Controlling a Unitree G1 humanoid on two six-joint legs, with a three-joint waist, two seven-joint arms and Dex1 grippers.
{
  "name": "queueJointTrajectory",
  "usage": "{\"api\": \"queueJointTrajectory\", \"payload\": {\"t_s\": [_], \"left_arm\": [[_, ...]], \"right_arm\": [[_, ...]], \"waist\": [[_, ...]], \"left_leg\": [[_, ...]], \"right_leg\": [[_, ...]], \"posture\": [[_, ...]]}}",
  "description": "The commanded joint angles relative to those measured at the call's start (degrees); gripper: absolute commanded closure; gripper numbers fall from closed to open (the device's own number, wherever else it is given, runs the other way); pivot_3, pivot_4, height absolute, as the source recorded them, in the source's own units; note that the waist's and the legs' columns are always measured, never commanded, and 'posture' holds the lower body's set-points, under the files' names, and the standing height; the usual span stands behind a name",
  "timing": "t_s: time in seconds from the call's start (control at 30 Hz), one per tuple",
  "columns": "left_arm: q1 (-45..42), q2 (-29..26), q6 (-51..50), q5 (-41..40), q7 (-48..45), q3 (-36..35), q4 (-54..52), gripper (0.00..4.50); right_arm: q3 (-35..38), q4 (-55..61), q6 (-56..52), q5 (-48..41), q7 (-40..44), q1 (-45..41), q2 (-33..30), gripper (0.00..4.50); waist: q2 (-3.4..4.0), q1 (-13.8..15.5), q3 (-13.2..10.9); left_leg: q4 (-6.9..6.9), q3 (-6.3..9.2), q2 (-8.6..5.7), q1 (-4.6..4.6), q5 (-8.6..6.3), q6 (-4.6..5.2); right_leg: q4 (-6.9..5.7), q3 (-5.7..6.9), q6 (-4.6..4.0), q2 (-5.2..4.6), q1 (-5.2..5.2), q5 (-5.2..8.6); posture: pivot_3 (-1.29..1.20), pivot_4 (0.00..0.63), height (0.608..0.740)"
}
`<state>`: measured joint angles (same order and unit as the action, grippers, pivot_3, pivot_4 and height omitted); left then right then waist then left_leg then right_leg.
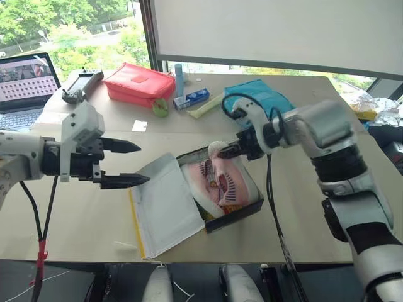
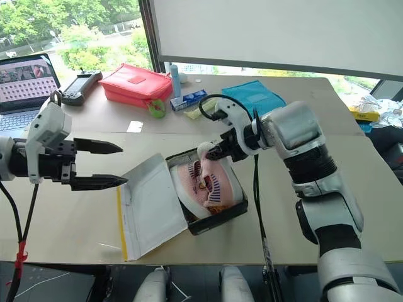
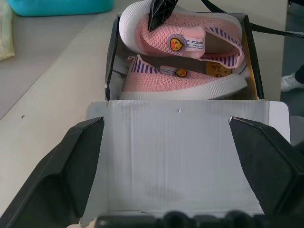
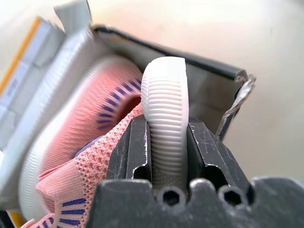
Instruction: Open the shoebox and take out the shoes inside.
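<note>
Lid: the shoebox (image 1: 217, 189) lies open on the worktop (image 1: 75, 220) near the front edge, its lid folded flat toward the robot's left with the white inside facing up.
Left pincer (image 1: 129, 163): hovers above the worktop just left of the lid, its two black fingers spread wide apart with nothing between them, pointing toward the box.
Shoes: the pink shoes (image 3: 183, 78) with white soles lie on their sides in the black base, each with a small duck badge on top; one (image 3: 190, 40) sits higher, its end raised over the box's far rim.
Right pincer (image 2: 217, 151): over the far end of the box, fingers clamped on the ribbed white sole edge of the raised shoe, as the right wrist view shows.
Behind the box: a turquoise pouch (image 1: 255, 94) lies just beyond the right arm.
Far side: a red pouch (image 1: 138, 83), a small blue-and-white box (image 1: 191, 99) and a green round thing (image 1: 160, 107) lie near the window.
Far left: an open laptop (image 1: 25, 85) and a dark handheld device (image 1: 82, 85).
</note>
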<state>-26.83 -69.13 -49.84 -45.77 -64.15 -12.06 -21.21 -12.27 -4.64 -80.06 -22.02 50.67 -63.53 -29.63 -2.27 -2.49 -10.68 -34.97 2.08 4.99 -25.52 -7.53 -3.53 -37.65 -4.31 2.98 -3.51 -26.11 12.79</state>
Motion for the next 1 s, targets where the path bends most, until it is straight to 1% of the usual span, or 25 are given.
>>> {"api": "queueJointTrajectory", "payload": {"t_s": [0.03, 0.13, 0.27, 0.37, 0.43, 0.5, 0.53, 0.57, 0.6, 0.63, 0.67, 0.73, 0.83, 0.9, 1.0], "left_arm": [[-2.44, 0.24, 1.41, 0.75, -0.84, 0.75, 0.72, 0.0], [-3.19, 0.25, 1.67, 1.04, -1.56, 1.44, 1.22, 0.0], [-4.35, 0.34, 2.11, 1.85, -2.25, 2.42, 2.34, 0.0], [-5.16, 0.68, 2.3, 2.32, -2.77, 3.19, 2.76, 0.0], [-5.69, 1.01, 2.49, 2.78, -2.99, 3.74, 3.11, 0.0], [-6.41, 1.47, 2.7, 3.31, -3.18, 4.39, 3.65, 0.0], [-6.77, 1.71, 2.83, 3.63, -3.31, 4.72, 3.9, 0.0], [-7.03, 1.87, 2.91, 3.87, -3.42, 4.95, 4.07, 0.0], [-7.25, 2.02, 3.01, 4.09, -3.56, 5.18, 4.2, 0.0], [-7.44, 2.19, 3.13, 4.31, -3.66, 5.42, 4.34, 0.0], [-7.6, 2.37, 3.23, 4.55, -3.76, 5.62, 4.46, 0.0], [-8.06, 2.94, 2.74, 4.73, -3.49, 6.01, 4.86, 0.0], [-8.77, 3.61, 1.94, 4.92, -3.11, 6.52, 5.4, 0.0], [-9.15, 3.78, 2.04, 5.29, -3.35, 6.8, 5.56, 0.0], [-9.75, 3.74, 1.8, 5.4, -3.44, 7.09, 5.67, 0.0]], "right_arm": [[3.99, 3.18, 2.86, 1.24, -6.13, 3.27, 0.84, 3.75], [7.62, 3.92, 3.36, -0.07, -8.54, 4.47, 2.51, 3.75], [19.99, 0.02, -2.44, -5.75, -9.95, 0.08, 5.8, 3.75], [32.13, -7.44, -4.94, -9.68, -10.46, -5.93, 4.61, 3.75], [35.01, -10.92, -4.01, -10.52, -9.83, -7.61, 1.27, 3.75], [30.34, -10.25, 5.37, -8.54, -3.78, -3.48, -5.53, 3.75], [28.16, -13.45, 9.55, -6.81, -0.76, -1.8, -9.31, 3.75], [26.6, -16.11, 12.39, -5.76, 1.32, -0.8, -11.92, 3.75], [24.18, -19.28, 17.73, -3.3, 3.7, 0.84, -14.64, 3.75], [22.0, -22.52, 22.43, -1.31, 6.51, 2.27, -17.0, 3.75], [20.1, -25.44, 24.81, -0.06, 8.9, 3.06, -18.67, 3.75], [17.25, -29.21, 28.33, 1.52, 12.63, 4.53, -20.05, 3.75], [13.97, -31.39, 32.58, 3.01, 17.11, 6.61, -20.03, 3.75], [13.24, -35.17, 34.57, 4.01, 17.56, 7.16, -18.85, 3.75], [12.88, -43.07, 40.1, 6.84, 15.89, 6.92, -17.94, 3.75]], "waist": [[0.0, 0.02, 0.0], [0.01, 0.02, 0.0], [0.03, -0.32, -0.02], [0.06, -0.11, -0.04], [0.07, 0.11, -0.04], [0.03, 0.68, -0.02], [0.01, 1.01, -0.01], [0.01, 1.25, -0.01], [0.01, 1.29, -0.01], [0.01, 1.22, -0.01], [0.02, 1.12, -0.01], [0.12, 0.71, -0.07], [0.25, -0.75, -0.15], [0.26, -1.7, -0.16], [0.26, -1.99, -0.16]], "left_leg": [[-0.01, 0.0, 0.0, 0.0, 0.0, 0.0], [-0.06, 0.0, -0.01, -0.01, 0.02, 0.02], [-0.08, 0.0, 0.0, 0.0, 0.04, 0.05], [-0.07, 0.01, -0.01, 0.05, 0.07, 0.09], [-0.08, 0.01, -0.01, 0.06, 0.07, 0.09], [-0.06, 0.01, -0.01, 0.03, 0.07, 0.09], [-0.04, 0.01, -0.01, 0.01, 0.07, 0.09], [-0.02, 0.01, -0.01, 0.01, 0.06, 0.09], [-0.02, 0.0, -0.04, 0.01, 0.06, 0.09], [-0.02, -0.02, -0.04, 0.01, 0.06, 0.08], [0.01, -0.05, -0.04, -0.01, 0.06, 0.08], [0.03, -0.12, -0.05, -0.01, 0.06, 0.09], [0.09, -0.15, -0.06, 0.02, 0.06, 0.1], [0.1, -0.15, -0.06, 0.03, 0.06, 0.1], [0.06, -0.15, -0.08, 0.07, 0.07, 0.1]], "right_leg": [[-0.01, -0.01, 0.0, 0.0, 0.0, 0.0], [-0.05, -0.02, 0.0, 0.0, -0.01, -0.01], [-0.19, -0.07, -0.01, 0.04, -0.05, -0.02], [-0.29, -0.07, -0.02, 0.05, -0.06, -0.02], [-0.28, -0.07, -0.02, 0.04, -0.03, -0.02], [-0.16, -0.05, -0.01, 0.03, 0.01, -0.01], [-0.08, -0.04, 0.0, 0.02, 0.05, 0.01], [0.09, -0.04, 0.01, 0.02, 0.11, 0.01], [0.18, -0.07, 0.04, 0.0, 0.17, 0.03], [0.28, -0.11, 0.04, 0.0, 0.19, 0.03], [0.39, -0.15, 0.04, 0.0, 0.19, 0.0], [0.43, -0.23, 0.09, 0.0, 0.18, -0.04], [0.37, -0.36, 0.15, 0.05, 0.1, -0.08], [0.31, -0.43, 0.17, 0.08, 0.06, -0.11], [0.18, -0.47, 0.18, 0.09, 0.05, -0.11]], "posture": [[0.0, 0.15, 0.726], [0.0, 0.15, 0.726], [0.0, 0.15, 0.726], [0.0, 0.15, 0.726], [0.0, 0.15, 0.726], [0.0, 0.15, 0.726], [0.0, 0.15, 0.726], [0.0, 0.15, 0.726], [0.0, 0.15, 0.726], [0.0, 0.15, 0.726], [0.0, 0.15, 0.726], [0.0, 0.15, 0.726], [0.0, 0.15, 0.726], [0.0, 0.15, 0.726], [0.0, 0.15, 0.726]]}}
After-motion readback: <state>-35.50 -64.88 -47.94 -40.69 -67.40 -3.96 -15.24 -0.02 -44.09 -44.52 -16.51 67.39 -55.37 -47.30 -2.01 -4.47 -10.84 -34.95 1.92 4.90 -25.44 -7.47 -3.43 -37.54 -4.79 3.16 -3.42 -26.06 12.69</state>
